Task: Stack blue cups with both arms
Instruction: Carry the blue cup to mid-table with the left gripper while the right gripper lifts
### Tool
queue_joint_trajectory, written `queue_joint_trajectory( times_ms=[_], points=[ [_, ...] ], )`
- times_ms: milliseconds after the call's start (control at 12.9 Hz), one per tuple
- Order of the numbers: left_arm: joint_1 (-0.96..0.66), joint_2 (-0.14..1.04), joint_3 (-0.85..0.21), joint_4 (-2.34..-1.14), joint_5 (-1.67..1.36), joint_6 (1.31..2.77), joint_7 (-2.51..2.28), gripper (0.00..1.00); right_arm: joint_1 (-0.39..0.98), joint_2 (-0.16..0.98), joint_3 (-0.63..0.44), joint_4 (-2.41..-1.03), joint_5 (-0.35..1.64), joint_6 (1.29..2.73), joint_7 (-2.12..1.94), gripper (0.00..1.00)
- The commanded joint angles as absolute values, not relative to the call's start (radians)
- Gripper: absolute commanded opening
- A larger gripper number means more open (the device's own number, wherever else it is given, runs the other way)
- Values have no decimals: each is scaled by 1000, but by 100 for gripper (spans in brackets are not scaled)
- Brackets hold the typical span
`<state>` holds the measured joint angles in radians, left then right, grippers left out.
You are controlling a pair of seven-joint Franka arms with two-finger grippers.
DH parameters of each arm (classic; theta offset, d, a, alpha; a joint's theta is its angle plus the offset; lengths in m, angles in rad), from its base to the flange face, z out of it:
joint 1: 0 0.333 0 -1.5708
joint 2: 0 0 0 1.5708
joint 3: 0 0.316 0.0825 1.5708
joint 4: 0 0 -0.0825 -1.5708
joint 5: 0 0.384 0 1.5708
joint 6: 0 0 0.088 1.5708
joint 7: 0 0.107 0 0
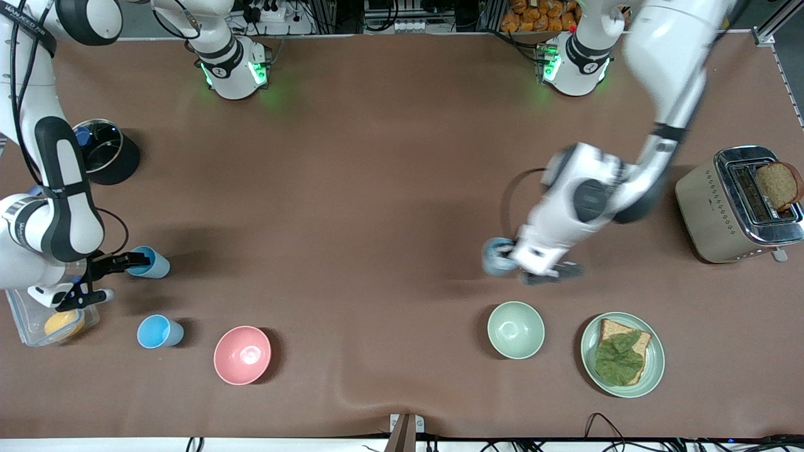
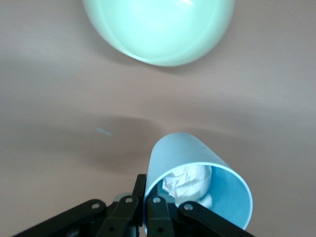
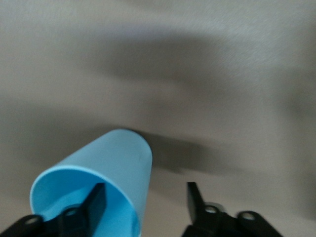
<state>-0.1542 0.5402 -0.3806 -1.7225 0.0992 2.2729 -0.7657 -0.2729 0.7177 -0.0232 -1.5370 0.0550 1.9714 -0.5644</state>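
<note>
One blue cup (image 1: 151, 262) stands at the right arm's end of the table. My right gripper (image 1: 125, 262) is open at its rim. In the right wrist view one finger (image 3: 96, 197) is inside this cup (image 3: 118, 158) and the other is outside, apart from its wall; the right gripper (image 3: 145, 191) straddles that wall. A second blue cup (image 1: 160, 331) stands free nearer the front camera. My left gripper (image 1: 514, 259) is shut on the rim of a paler grey-blue cup (image 1: 497, 256), farther from the camera than the pale green bowl. The left wrist view shows the gripper (image 2: 150, 191) pinching this cup (image 2: 187, 163), which holds crumpled white paper (image 2: 190, 182).
A pink bowl (image 1: 242, 355), a pale green bowl (image 1: 516, 329) (image 2: 158, 29) and a plate (image 1: 653, 370) with bread and lettuce sit near the front. A toaster (image 1: 710, 207) stands at the left arm's end. A black pot (image 1: 103, 150) and a clear container (image 1: 25, 320) are at the right arm's end.
</note>
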Motion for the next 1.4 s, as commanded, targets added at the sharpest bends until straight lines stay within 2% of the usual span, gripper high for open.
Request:
queue_joint_trajectory(
  times_ms=[0, 233, 465, 620, 698, 775, 853, 1085, 1318],
  points=[
    [-268, 653, -373, -1594, 100, 2250, -903, 0, -298, 716, -5, -1532, 61, 1954, -600, 0],
    [-388, 733, -371, -1529, 101, 2252, -1101, 0, -298, 715, -5, -1531, 61, 1954, -600, 0],
    [-454, 755, -371, -1529, 100, 2255, -1207, 0, -293, 704, -2, -1522, 61, 1951, -595, 0],
    [-497, 775, -371, -1526, 101, 2275, -1250, 0, -279, 693, 8, -1478, 64, 1889, -588, 0],
    [-497, 778, -371, -1528, 100, 2282, -1268, 4, -270, 693, 21, -1430, 64, 1828, -583, 0],
    [-494, 776, -371, -1528, 104, 2283, -1310, 64, -259, 693, 31, -1381, 64, 1772, -571, 0],
    [-492, 773, -368, -1526, 113, 2284, -1327, 100, -226, 693, 32, -1334, 63, 1725, -549, 0],
    [-479, 707, -360, -1503, 112, 2280, -1333, 100, -102, 690, 34, -1230, 63, 1632, -398, 0],
    [-430, 537, -357, -1512, 115, 2168, -1350, 100, 67, 655, 32, -1230, 63, 1628, -238, 0]
  ],
)
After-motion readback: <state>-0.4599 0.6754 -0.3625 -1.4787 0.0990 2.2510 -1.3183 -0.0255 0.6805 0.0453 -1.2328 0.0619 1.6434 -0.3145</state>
